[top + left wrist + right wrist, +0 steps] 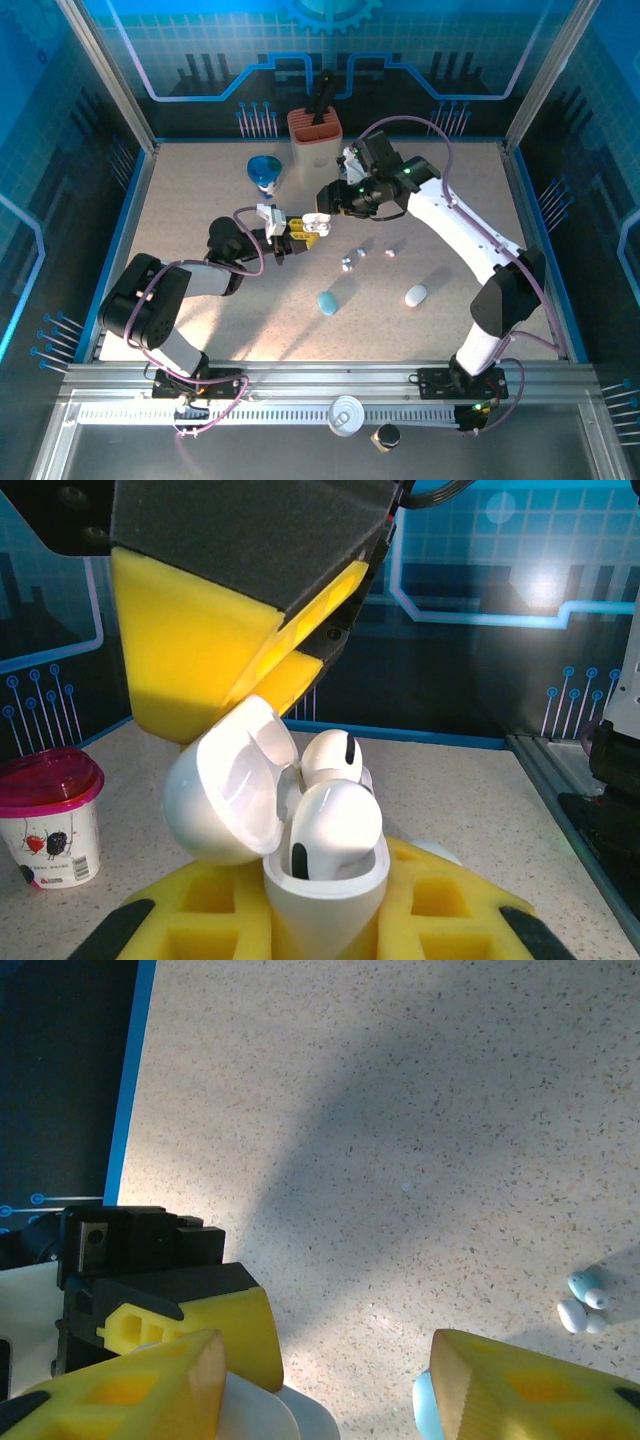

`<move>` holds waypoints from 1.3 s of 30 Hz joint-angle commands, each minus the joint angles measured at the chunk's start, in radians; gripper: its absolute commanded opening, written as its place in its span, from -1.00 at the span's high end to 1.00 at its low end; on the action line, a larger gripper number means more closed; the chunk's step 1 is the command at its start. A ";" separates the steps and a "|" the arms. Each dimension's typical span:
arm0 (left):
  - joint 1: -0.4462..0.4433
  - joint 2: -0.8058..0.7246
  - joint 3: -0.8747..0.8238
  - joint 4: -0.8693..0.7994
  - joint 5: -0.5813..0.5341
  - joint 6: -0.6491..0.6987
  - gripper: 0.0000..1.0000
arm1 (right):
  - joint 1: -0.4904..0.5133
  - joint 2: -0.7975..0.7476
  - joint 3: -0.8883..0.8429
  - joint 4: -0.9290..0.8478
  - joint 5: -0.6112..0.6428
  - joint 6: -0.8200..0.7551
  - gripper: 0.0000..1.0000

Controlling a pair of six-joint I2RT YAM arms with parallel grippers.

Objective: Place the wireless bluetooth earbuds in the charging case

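Charging case gripped open, two buds already in

Got the left fingers [200, 915] clamped tight on the white charging case [325, 890] over the middle of the counter [200, 200], lid flipped open. Can see two white earbuds [335, 825] sitting in it side by side. Just beside and above, got the right fingers [500, 1385] spread apart, gripping nothing. Down on the counter: a shut blue case [327, 300], then a few loose earbuds [574, 1314] close together, then a shut white case [416, 295] further right.
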 commanded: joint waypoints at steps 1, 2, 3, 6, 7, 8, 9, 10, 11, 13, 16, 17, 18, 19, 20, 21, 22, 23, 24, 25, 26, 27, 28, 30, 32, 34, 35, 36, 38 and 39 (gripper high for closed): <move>-0.005 -0.030 -0.005 0.049 -0.033 -0.013 1.00 | -0.003 0.007 0.029 -0.101 -0.062 -0.059 -0.13; -0.006 -0.034 -0.007 0.049 -0.053 -0.013 1.00 | -0.005 0.000 0.028 -0.110 -0.072 -0.071 -0.14; -0.005 -0.036 -0.010 0.048 -0.066 -0.011 1.00 | -0.004 -0.007 0.026 -0.117 -0.080 -0.081 -0.14; -0.006 -0.047 -0.013 0.048 -0.095 -0.006 1.00 | -0.003 -0.038 0.011 -0.130 -0.116 -0.119 -0.14; -0.006 -0.049 -0.011 0.048 -0.098 -0.010 1.00 | 0.000 -0.047 0.007 -0.135 -0.125 -0.142 -0.14; -0.006 -0.052 -0.008 0.047 -0.098 -0.013 1.00 | 0.003 -0.056 0.007 -0.142 -0.120 -0.169 -0.14; -0.005 -0.055 -0.005 0.046 -0.095 -0.017 1.00 | 0.007 -0.068 0.007 -0.149 -0.101 -0.194 -0.14; -0.005 -0.061 -0.002 0.036 -0.095 -0.018 1.00 | 0.008 -0.078 0.008 -0.154 -0.089 -0.216 -0.14; -0.006 -0.069 0.003 0.023 -0.090 -0.018 1.00 | 0.008 -0.087 0.013 -0.158 -0.087 -0.230 -0.14; -0.005 -0.081 0.005 -0.006 -0.084 -0.007 1.00 | 0.006 -0.104 0.026 -0.160 -0.081 -0.255 -0.15; -0.004 -0.100 0.006 -0.034 -0.074 -0.004 1.00 | 0.005 -0.138 0.041 -0.142 -0.068 -0.326 -0.17; -0.003 -0.104 0.009 -0.043 -0.061 -0.012 1.00 | 0.006 -0.153 0.032 -0.124 -0.074 -0.366 -0.20; -0.001 -0.110 0.012 -0.051 -0.043 -0.022 1.00 | 0.006 -0.175 0.014 -0.097 -0.087 -0.417 -0.22; 0.000 -0.116 0.012 -0.053 -0.030 -0.033 1.00 | 0.009 -0.198 -0.006 -0.071 -0.108 -0.487 -0.26; 0.000 -0.123 0.010 -0.052 -0.026 -0.041 1.00 | 0.013 -0.214 -0.023 -0.055 -0.114 -0.546 -0.29; 0.000 -0.135 0.004 -0.055 -0.021 -0.050 1.00 | 0.019 -0.235 -0.038 -0.042 -0.123 -0.622 -0.34; 0.000 -0.149 0.003 -0.061 -0.014 -0.056 1.00 | 0.028 -0.260 -0.065 -0.023 -0.146 -0.733 -0.39; 0.000 -0.165 0.000 -0.074 -0.005 -0.060 1.00 | 0.040 -0.287 -0.099 -0.005 -0.161 -0.834 -0.41; 0.000 -0.185 0.000 -0.102 0.011 -0.060 1.00 | 0.057 -0.313 -0.132 0.021 -0.158 -0.928 -0.44; 0.000 -0.206 0.002 -0.133 0.025 -0.058 1.00 | 0.068 -0.330 -0.157 0.046 -0.151 -0.999 -0.44; 0.000 -0.226 -0.001 -0.157 0.031 -0.051 1.00 | 0.072 -0.332 -0.162 0.050 -0.153 -1.041 -0.45; 0.001 -0.248 -0.003 -0.186 0.034 -0.044 1.00 | 0.072 -0.325 -0.150 0.030 -0.173 -1.083 -0.46; 0.000 -0.272 -0.007 -0.216 0.039 -0.036 1.00 | 0.073 -0.311 -0.126 0.000 -0.189 -1.118 -0.46; 0.000 -0.318 -0.006 -0.293 0.043 -0.013 1.00 | 0.081 -0.272 -0.074 -0.052 -0.194 -1.168 -0.45; 0.001 -0.353 0.003 -0.363 0.058 0.011 1.00 | 0.097 -0.239 -0.032 -0.094 -0.183 -1.208 -0.43; 0.000 -0.380 0.008 -0.411 0.058 0.031 1.00 | 0.110 -0.208 0.000 -0.125 -0.175 -1.233 -0.37; 0.000 -0.386 0.012 -0.425 0.059 0.037 1.00 | 0.115 -0.193 0.012 -0.137 -0.170 -1.235 -0.34; 0.000 -0.393 0.015 -0.441 0.064 0.043 1.00 | 0.121 -0.179 0.024 -0.144 -0.167 -1.235 -0.29; 0.002 -0.403 0.020 -0.463 0.069 0.055 1.00 | 0.130 -0.159 0.034 -0.146 -0.173 -1.231 -0.15; 0.002 -0.409 0.020 -0.469 0.068 0.059 1.00 | 0.135 -0.152 0.037 -0.145 -0.174 -1.229 -0.11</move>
